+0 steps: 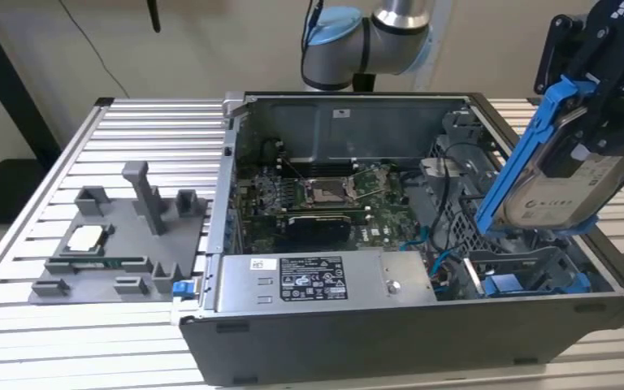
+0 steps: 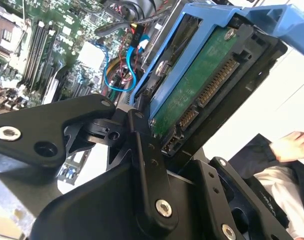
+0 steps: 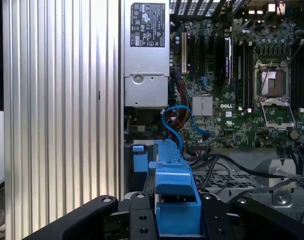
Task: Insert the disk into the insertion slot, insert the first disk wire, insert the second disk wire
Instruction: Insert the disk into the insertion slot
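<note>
The tool (image 1: 594,122) is up above the open computer case (image 1: 399,349), and it has the disk (image 1: 556,191) firmly in its grip. The jaws are closed on the blue carrier frame, one black finger (image 2: 141,150) pressed to each side. The disk hangs tilted from the tool, label side facing out in the exterior view, and it is clear of the case. In the second wrist view the disk's green circuit board (image 2: 197,85) and connector row face the camera, right at the tool (image 2: 192,115). Directly beneath the tool sits the drive bay (image 1: 518,280) with its blue fittings. Further out from the tool lie the motherboard (image 1: 323,195) and the grey power supply box (image 1: 323,280). The case rests on a slatted metal surface (image 1: 127,130).
</note>
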Controlling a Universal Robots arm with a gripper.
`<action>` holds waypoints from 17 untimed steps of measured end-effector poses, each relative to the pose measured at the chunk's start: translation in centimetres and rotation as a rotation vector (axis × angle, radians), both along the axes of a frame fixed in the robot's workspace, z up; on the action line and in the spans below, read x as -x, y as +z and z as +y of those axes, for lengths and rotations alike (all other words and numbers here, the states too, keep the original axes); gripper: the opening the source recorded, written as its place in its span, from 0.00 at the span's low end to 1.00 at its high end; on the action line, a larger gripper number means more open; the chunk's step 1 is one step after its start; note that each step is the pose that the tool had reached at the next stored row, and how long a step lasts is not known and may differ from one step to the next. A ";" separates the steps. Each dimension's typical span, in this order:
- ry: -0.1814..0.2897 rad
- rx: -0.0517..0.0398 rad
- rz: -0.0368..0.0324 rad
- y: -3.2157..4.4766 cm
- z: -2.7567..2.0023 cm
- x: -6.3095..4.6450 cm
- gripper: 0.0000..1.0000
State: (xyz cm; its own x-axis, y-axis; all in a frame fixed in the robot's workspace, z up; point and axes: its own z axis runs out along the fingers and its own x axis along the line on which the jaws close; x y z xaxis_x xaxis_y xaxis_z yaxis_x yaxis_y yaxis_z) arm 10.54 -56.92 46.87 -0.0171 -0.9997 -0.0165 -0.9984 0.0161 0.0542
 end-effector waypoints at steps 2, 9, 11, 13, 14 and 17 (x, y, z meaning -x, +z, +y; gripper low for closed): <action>0.000 0.0000 0.0000 -0.04 0.00 0.0 0.33; 0.000 0.0001 0.0000 -0.18 0.00 0.0 0.33; 0.000 0.0001 0.0000 -0.22 0.00 0.0 0.33; 0.000 0.0000 0.0000 -0.27 0.00 0.0 0.33; 0.000 0.0000 0.0000 -0.29 0.00 0.0 0.33; 0.000 0.0000 0.0000 -0.36 0.00 0.0 0.33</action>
State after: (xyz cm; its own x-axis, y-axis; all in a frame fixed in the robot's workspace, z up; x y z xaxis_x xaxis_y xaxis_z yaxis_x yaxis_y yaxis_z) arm 10.54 -56.92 46.50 -0.0171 -0.9997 -0.0165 -0.9984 0.0161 0.0542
